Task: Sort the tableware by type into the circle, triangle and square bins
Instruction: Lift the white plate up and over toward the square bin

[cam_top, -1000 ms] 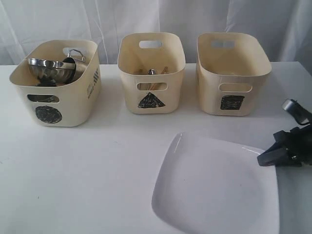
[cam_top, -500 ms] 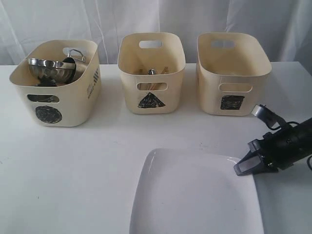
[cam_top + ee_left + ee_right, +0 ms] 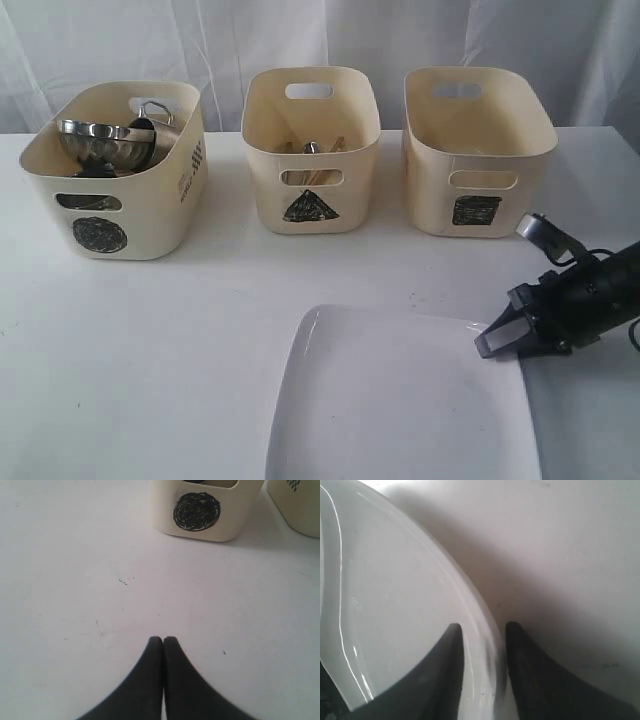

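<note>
The large white rounded-square plate (image 3: pixel 400 400) (image 3: pixel 395 605) lies flat at the table's front. My right gripper (image 3: pixel 495 338) (image 3: pixel 484 626) is open astride the plate's right rim, one finger over the plate and one outside it, with gaps showing. The circle bin (image 3: pixel 115 170) (image 3: pixel 205 510) holds a steel bowl (image 3: pixel 105 140) and a steel mug (image 3: pixel 152 110). In the triangle bin (image 3: pixel 310 150) I see chopsticks and cutlery (image 3: pixel 315 147). What the square bin (image 3: pixel 478 150) holds is hidden. My left gripper (image 3: pixel 163 639) hovers shut and empty over bare table.
The three tubs stand in a row along the back of the white table (image 3: pixel 200 330), with a white curtain behind them. A cable and silver fitting (image 3: pixel 540 232) stick up from the right arm. A corner of another tub (image 3: pixel 300 505) shows beside the circle bin.
The plate came down and to the left with the right gripper, and now lies flat. The right jaws have since spread apart from its rim. The left gripper has not moved.
</note>
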{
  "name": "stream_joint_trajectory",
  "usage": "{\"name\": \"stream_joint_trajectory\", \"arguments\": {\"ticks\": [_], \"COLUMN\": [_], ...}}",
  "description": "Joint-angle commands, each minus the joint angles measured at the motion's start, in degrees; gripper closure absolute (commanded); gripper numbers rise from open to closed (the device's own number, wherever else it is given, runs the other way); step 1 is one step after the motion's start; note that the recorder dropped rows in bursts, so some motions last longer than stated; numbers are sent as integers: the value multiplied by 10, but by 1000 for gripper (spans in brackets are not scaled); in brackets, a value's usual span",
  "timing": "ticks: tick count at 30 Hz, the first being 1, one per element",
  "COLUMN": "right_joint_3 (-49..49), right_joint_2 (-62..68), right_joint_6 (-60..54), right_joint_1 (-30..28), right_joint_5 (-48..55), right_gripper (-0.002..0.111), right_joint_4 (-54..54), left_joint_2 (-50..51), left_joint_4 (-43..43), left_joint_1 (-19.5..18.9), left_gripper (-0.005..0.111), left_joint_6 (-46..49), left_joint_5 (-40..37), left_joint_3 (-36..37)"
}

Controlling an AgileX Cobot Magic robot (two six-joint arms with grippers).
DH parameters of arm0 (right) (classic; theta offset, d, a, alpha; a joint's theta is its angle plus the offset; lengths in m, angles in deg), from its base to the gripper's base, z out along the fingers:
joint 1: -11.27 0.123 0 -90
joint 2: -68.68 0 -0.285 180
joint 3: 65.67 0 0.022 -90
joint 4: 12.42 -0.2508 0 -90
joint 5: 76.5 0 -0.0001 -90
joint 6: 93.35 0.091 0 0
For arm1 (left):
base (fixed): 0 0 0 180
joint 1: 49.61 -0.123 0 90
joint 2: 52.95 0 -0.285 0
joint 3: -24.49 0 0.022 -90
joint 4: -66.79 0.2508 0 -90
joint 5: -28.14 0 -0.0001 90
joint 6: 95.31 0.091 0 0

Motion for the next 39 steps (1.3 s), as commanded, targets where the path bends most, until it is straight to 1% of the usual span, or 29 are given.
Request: {"name": "stream_joint_trajectory", "arguments": {"ticks": [1,2,3,5,7,10,14,17,22,32,39], "right_joint_3": [-4,-4,-4,-4,-4,-4,-1,-1,-1,59,144], "right_joint_2": [34,38,40,40,40,39,21,-15,-99,-242,-284], "right_joint_6": [-5,-5,-5,-5,-5,-4,37,35,35,54,105], "right_joint_1": [2,2,2,2,2,2,2,2,2,2,-10], "right_joint_5": [-61,-61,-60,-60,-55,-41,16,61,108,111,111], "right_gripper": [73,74,78,91,109,108,108,108,108,108,108], "right_joint_4": [33,34,34,34,35,34,16,-18,-47,-75,-75], "left_joint_2": [-2,-2,-2,-2,-2,-2,-2,-2,-2,-2,-2], "left_joint_4": [0,0,0,0,0,0,0,0,0,0,0], "left_joint_1": [-2,-2,-2,-2,-2,-2,-2,-2,-2,-2,-2], "left_gripper": [107,107,107,107,107,107,107,107,107,107,107], "left_joint_6": [-1,-1,-1,-1,-1,-1,-1,-1,-1,-1,-1], "left_joint_5": [0,0,0,0,0,0,0,0,0,0,0], "left_joint_3": [1,1,1,1,1,1,1,1,1,1,1]}}
